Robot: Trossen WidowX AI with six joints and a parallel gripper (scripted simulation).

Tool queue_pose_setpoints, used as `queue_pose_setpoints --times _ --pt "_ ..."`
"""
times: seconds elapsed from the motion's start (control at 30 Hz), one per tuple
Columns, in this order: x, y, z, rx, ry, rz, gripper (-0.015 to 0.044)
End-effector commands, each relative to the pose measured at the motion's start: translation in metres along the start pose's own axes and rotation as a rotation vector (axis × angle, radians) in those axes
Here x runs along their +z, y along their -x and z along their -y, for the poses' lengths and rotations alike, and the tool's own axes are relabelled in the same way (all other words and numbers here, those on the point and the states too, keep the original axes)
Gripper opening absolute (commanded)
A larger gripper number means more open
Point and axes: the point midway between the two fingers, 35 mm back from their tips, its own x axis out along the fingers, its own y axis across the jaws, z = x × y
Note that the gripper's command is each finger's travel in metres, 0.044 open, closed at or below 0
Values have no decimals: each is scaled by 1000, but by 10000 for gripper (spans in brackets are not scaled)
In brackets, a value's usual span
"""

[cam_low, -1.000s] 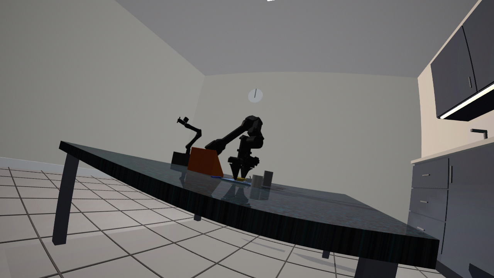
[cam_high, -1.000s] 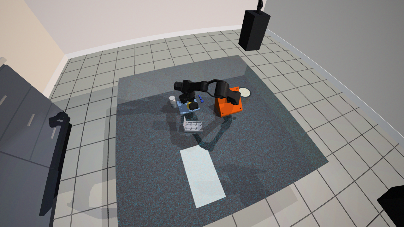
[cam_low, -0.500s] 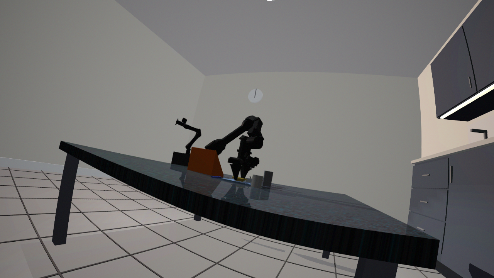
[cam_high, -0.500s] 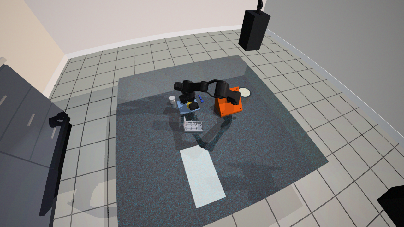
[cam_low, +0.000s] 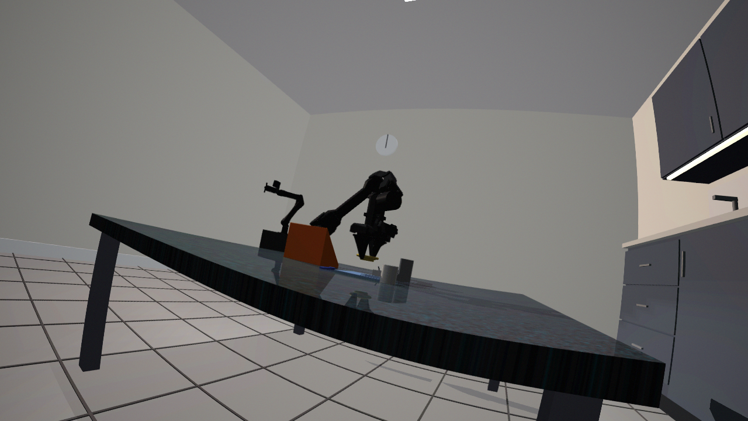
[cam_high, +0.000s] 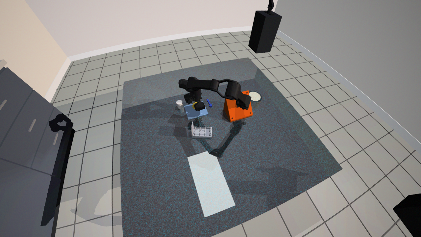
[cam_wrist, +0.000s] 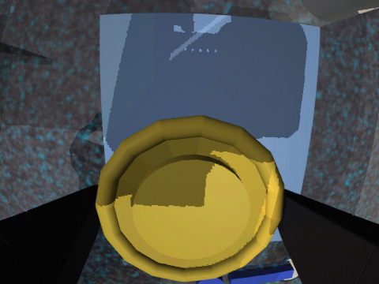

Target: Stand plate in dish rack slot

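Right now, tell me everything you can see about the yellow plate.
The plate is round, yellow and faceted like a many-sided disc, with a raised rim around a flat shallow well, matte and partly in shadow. The claw is shut on it, the black fingers pressing its rim from opposite sides. In the exterior view it hangs level below the fingertips, lifted off the table. It is above the pale blue mat, with the blue spoon near one edge. It is not in the rack yet.
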Motion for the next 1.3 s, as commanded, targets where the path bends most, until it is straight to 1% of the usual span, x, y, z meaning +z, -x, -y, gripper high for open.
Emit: queue_pose_setpoints --times 0.0,0.5,0.83,1.03,1.27 --pt "2 19 2 -6 2 -2 0" --pt "7 87 5 -6 2 -4 0" --pt "8 122 5 -2 3 -5 0" --pt "9 128 2 -2 -20 -5 0" --pt "10 132 -29 -14 -256 -2 0"
